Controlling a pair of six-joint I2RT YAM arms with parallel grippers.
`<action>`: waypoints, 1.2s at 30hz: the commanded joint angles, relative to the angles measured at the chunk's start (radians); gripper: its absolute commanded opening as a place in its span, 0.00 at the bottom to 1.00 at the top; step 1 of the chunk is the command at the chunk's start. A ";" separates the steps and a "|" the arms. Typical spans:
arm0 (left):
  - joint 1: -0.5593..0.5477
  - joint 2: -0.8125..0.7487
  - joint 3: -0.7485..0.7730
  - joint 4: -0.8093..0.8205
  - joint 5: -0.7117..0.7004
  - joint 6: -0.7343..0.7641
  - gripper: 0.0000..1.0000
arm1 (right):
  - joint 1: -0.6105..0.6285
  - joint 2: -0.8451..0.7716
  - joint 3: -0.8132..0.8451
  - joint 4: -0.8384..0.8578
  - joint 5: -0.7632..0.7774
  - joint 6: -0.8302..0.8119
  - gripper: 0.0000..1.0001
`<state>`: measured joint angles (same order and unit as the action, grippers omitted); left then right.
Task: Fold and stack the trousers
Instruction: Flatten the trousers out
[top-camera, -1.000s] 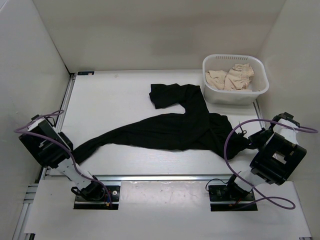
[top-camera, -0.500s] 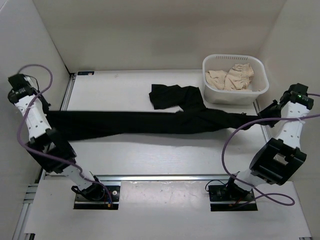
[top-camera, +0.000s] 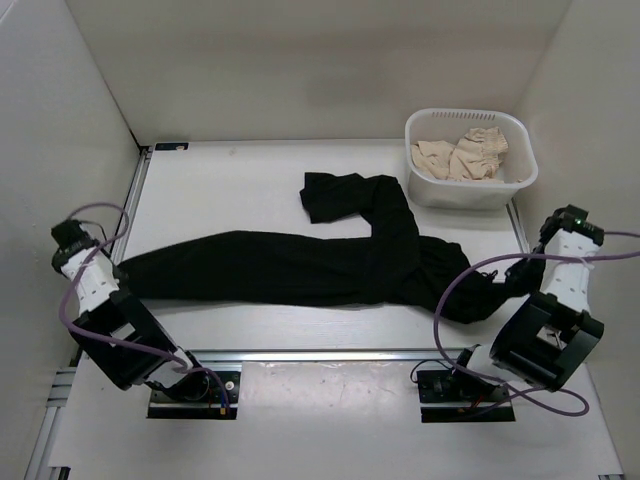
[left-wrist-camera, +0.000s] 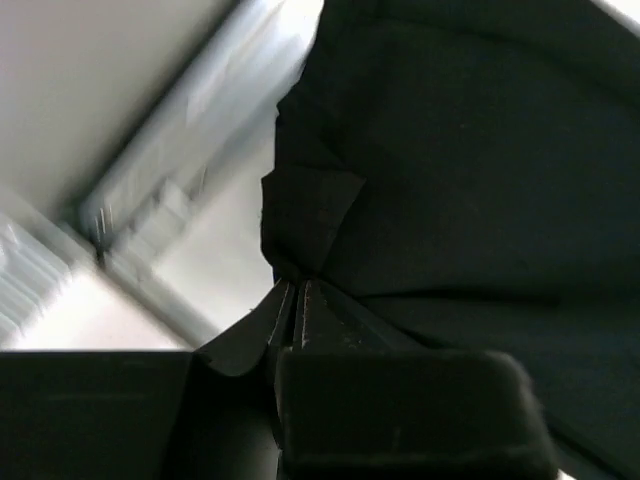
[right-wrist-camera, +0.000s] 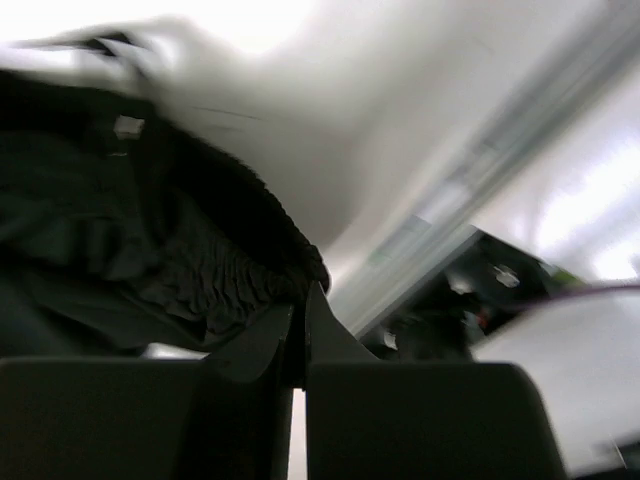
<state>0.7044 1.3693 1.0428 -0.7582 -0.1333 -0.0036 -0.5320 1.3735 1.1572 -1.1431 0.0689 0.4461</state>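
The trousers (top-camera: 300, 265) are plain matte black, soft and slack. They lie on the white table (top-camera: 220, 180) in one long band that runs from my left gripper (left-wrist-camera: 297, 296) across to my right gripper (right-wrist-camera: 300, 312).

My left gripper is closed tight, its two fingers pressed together on a pinch of cloth at the end of one leg. The fabric fans out in folds beyond the tips. My right gripper is closed just as far, nipping the gathered, ruched edge at the waist. A small pale tag (right-wrist-camera: 127, 126) shows on the cloth out past those fingers.

Just inward of my right fingers the fabric heaps into a crumpled bunch. The other leg bends off the band, away from both grippers toward the far side of the table. It ends in a rumpled fold between them, nearer my right.

Out beyond my right gripper stands a white basket (top-camera: 470, 195) with a slotted rim. Inside it lies crumpled beige cloth (top-camera: 460, 155), covering its bottom. The bent-away leg lies just beside the basket's wall; I cannot tell whether they touch.
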 joint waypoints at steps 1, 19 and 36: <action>0.062 -0.061 -0.125 0.089 -0.107 0.004 0.14 | -0.008 -0.063 -0.105 -0.014 0.242 0.060 0.01; 0.224 -0.042 -0.188 0.138 -0.088 0.004 0.14 | -0.074 -0.045 -0.125 -0.005 0.174 0.094 0.23; 0.224 -0.072 -0.204 0.093 -0.097 0.004 0.84 | 0.374 -0.119 -0.065 0.106 0.073 -0.047 0.78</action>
<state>0.9218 1.3346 0.7864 -0.6540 -0.2325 0.0029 -0.2222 1.2430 1.0630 -1.1072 0.2039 0.4290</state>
